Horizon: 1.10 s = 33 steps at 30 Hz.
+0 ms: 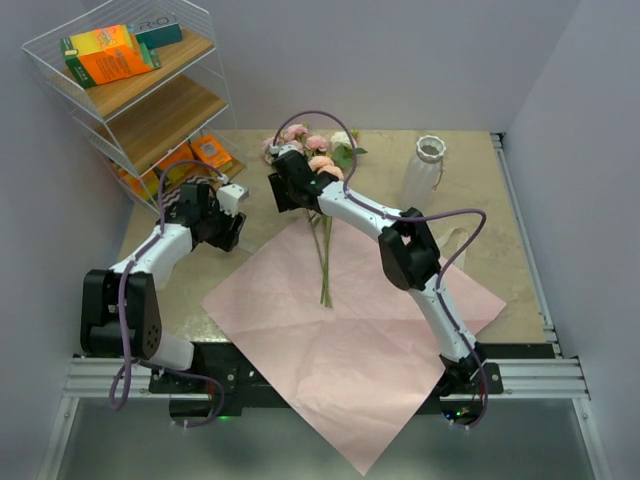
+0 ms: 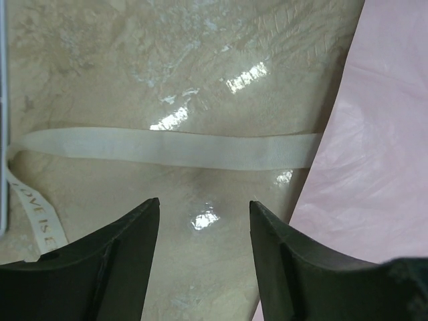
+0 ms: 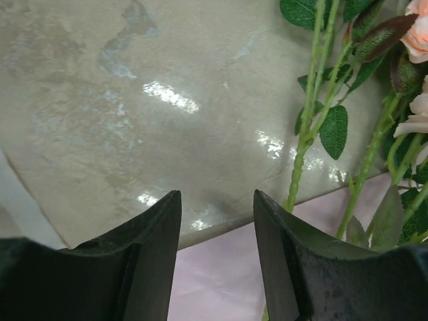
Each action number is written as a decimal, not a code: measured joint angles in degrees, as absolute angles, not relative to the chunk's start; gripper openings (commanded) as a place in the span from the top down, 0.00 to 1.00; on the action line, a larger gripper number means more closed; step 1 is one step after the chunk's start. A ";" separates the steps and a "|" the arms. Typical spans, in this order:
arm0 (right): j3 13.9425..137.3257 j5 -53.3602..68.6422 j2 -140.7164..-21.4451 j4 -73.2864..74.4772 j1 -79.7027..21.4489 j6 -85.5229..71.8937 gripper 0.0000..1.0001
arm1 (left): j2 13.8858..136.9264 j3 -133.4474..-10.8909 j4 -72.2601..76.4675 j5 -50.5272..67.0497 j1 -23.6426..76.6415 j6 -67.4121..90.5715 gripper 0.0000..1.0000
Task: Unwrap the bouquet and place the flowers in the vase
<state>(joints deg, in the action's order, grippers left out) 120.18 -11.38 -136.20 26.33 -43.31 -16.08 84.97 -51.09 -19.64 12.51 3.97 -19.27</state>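
Near the flowers, vase upright, contents unclear, left claw and right claw released

Beige table: pink paper, ribbon, vase, flowers.

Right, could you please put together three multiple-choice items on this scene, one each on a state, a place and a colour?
1. The pink paper is:
A. rolled in a cone
B. spread flat under the rose stems
C. crumpled in a ball

2. The white ribbed vase stands:
A. on the paper
B. on top of the stems
C. on the bare table, right of the rose heads

3. The ribbon on the table is:
A. beige
B. red
C. blue

Answers:
1. B: the top view shows the sheet open, with the stems lying across it.
2. C: it stands upright at the far right, off the paper.
3. A: the left wrist view shows a beige strip.
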 measured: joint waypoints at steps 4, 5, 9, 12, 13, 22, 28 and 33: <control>120.18 -13.76 -136.55 26.61 -43.05 -16.10 0.45 | 82.24 -50.04 -18.22 12.03 3.33 -19.55 0.39; 120.18 -14.41 -136.55 26.48 -42.98 -16.10 0.43 | 81.93 -49.76 -17.69 11.81 3.22 -19.68 0.39; 119.90 -16.80 -136.55 26.50 -42.72 -16.23 0.39 | 81.76 -48.77 -17.19 11.25 2.83 -20.12 0.38; 119.46 -17.93 -136.55 26.39 -42.59 -16.23 0.39 | 81.36 -48.03 -17.23 11.29 2.63 -20.27 0.38; 119.31 -18.31 -136.55 26.39 -42.41 -16.25 0.39 | 81.03 -47.75 -17.30 11.27 2.63 -20.36 0.38; 120.62 -18.33 -138.41 26.41 -41.25 -16.56 0.43 | 78.94 -45.71 -16.75 10.68 2.63 -20.78 0.39; 121.05 -17.30 -142.54 26.09 -40.56 -17.82 0.46 | 77.89 -45.36 -16.88 10.17 2.63 -20.99 0.39; 121.38 -16.82 -142.67 26.22 -40.29 -18.33 0.57 | 75.37 -45.36 -16.88 9.74 2.63 -22.09 0.38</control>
